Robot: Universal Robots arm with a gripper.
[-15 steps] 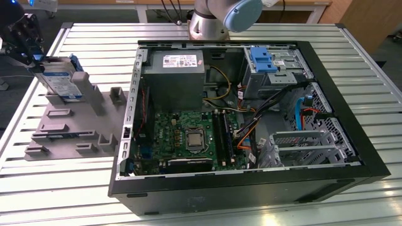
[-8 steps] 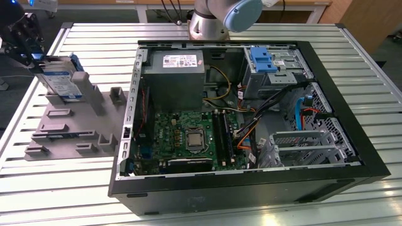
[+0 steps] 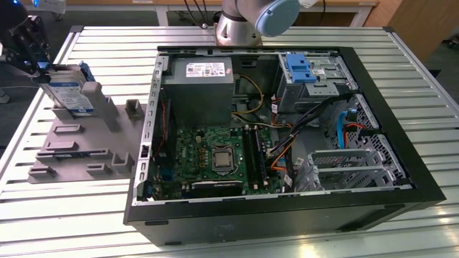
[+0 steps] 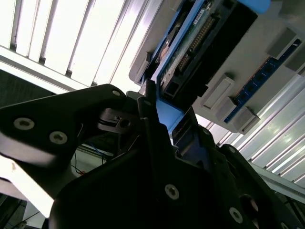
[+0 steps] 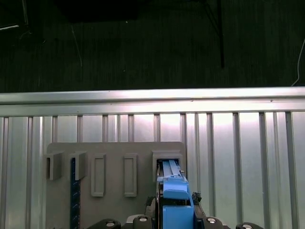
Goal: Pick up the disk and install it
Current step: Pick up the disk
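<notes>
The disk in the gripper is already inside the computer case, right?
Not quite. The disk in the gripper is outside the case, at the grey holder on the exterior view's left. The exterior view shows this.

The gripper [image 3: 41, 67] hung at the exterior view's left, pointing down. Its fingers [image 4: 148, 125] were clamped on the upper edge of the disk [image 3: 72, 94].
</notes>
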